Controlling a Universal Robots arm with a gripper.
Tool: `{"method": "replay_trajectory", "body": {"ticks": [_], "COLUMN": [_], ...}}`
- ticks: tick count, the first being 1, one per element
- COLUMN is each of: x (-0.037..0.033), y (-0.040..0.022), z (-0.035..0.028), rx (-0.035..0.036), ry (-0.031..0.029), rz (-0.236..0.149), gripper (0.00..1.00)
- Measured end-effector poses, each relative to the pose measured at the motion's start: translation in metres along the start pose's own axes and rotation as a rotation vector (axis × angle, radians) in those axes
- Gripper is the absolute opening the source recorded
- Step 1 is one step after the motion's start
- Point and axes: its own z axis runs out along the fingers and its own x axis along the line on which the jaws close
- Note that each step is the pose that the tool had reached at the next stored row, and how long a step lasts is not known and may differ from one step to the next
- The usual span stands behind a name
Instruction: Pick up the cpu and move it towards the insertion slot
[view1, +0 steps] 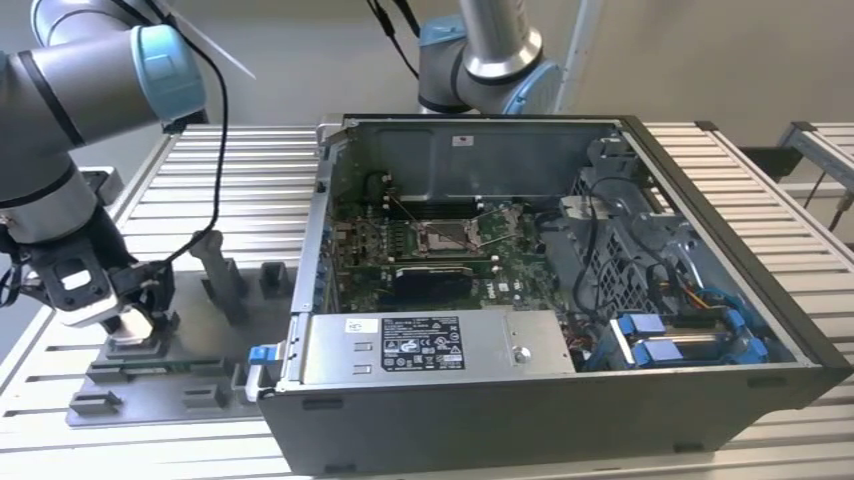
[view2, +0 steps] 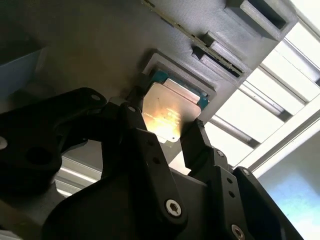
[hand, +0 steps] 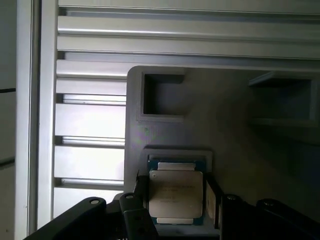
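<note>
The cpu (view2: 167, 112), a small square chip with a silvery top and green rim, lies in a pocket of the grey tray (view2: 100, 40). In both wrist views my gripper (view2: 166, 120) has one black finger against each side of the cpu (hand: 176, 192), and the chip sits level in its pocket. In the exterior view my gripper (view1: 127, 325) is low over the tray (view1: 200, 350) at the exterior view's left. The insertion slot (view1: 441, 235), a metal-framed socket with a wire lever, sits on the green motherboard inside the open computer case, well to the right of the gripper.
The open computer case (view1: 561, 400) has tall metal walls, a power supply (view1: 427, 345) at the front, and cables and blue clips at the right. Grey posts (view1: 220, 275) stand on the tray between gripper and case. A second arm (view1: 487, 55) stands behind the case.
</note>
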Motion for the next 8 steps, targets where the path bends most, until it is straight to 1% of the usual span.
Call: {"method": "replay_trajectory", "body": {"ticks": [8], "x": [0.0], "y": [0.0005], "z": [-0.0135], "rx": [0.0], "ry": [0.0], "rz": [0.0], "gripper": [0.0]}}
